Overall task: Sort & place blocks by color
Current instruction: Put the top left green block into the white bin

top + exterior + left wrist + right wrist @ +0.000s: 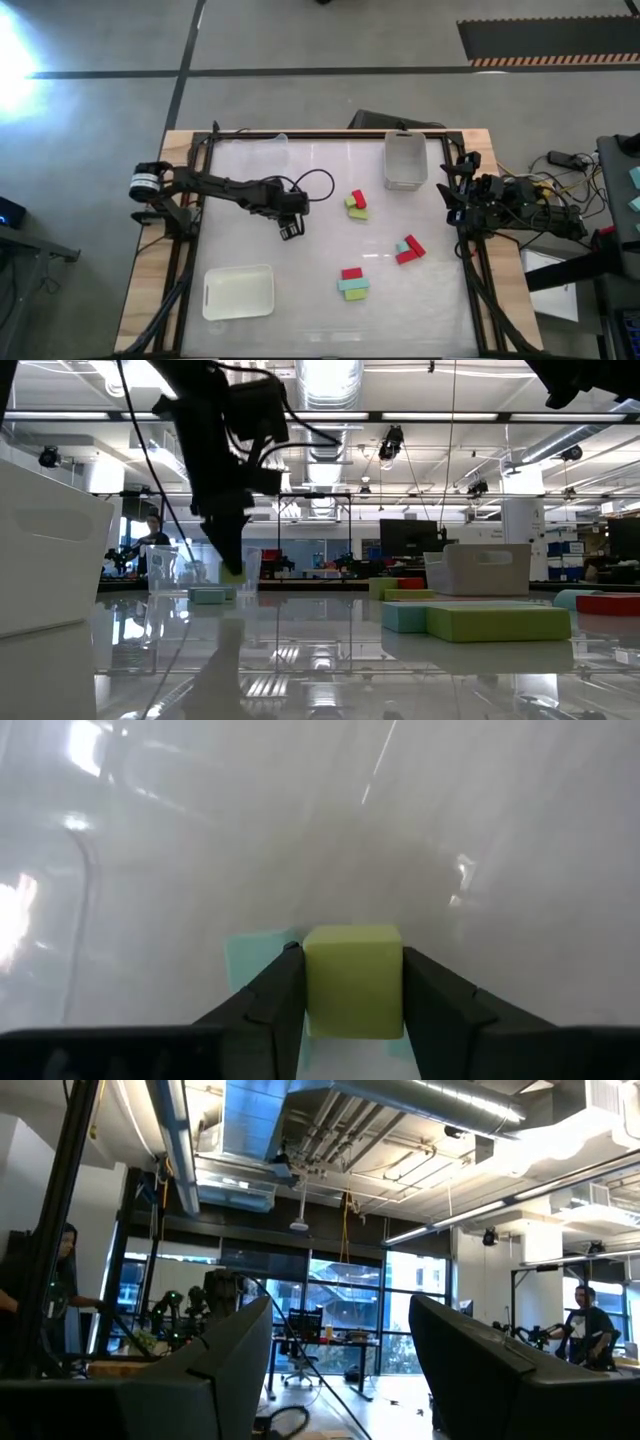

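My left gripper reaches over the table's middle-left and is shut on a yellow-green block. Beside and below it, a light teal block lies flat on the table, also seen in the low view. Three small clusters of blocks rest on the table to the right: red with yellow-green, red with teal, and red, teal and yellow-green. My right gripper waits open at the table's right edge, its fingers pointing into the room. My left gripper pinches the yellow-green block between its two fingers, one on each opposite side face. The fingers come from above, pointing down. The block's end face sticks out past the fingertips, close over the teal block; whether they touch, I cannot tell.
A white tray sits near the table's near-left corner. A grey tray stands at the far edge, right of centre. A clear tray's rim shows at the far left. Dark frame rails run along both side edges.
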You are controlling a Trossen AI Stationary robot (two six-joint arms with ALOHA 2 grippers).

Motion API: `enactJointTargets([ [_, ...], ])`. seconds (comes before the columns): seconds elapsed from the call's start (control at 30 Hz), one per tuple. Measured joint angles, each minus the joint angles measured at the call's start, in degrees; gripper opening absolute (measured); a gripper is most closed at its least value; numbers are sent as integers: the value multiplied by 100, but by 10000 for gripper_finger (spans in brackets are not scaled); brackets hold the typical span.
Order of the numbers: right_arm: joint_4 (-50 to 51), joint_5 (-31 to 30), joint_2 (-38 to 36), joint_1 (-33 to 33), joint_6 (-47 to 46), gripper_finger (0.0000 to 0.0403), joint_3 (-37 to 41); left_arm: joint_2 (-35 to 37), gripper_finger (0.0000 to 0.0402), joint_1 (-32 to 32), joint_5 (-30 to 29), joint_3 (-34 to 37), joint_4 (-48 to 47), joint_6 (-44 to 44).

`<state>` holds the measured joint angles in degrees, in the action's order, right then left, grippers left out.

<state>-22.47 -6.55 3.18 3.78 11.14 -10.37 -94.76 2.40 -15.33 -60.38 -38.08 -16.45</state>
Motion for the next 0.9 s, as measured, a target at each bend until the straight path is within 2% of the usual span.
enactJointTargets([
  [0.2,14,0,0,-1,-9,226,-22,253,119,-192,-20,-641,-770,37],
  [0.37,38,-2,0,-1,-17,226,-22,390,119,-785,-18,-1416,-1685,-55],
  [0.6,73,-2,-2,0,-72,226,-24,417,119,-2153,164,-2410,-3007,-816],
  [0.77,73,-4,-2,0,-75,226,-24,413,119,-3446,749,-2418,-3090,-1680],
  [0.9,69,-4,-2,-1,-153,226,-24,341,119,-4351,508,-2222,-3112,-2665],
])
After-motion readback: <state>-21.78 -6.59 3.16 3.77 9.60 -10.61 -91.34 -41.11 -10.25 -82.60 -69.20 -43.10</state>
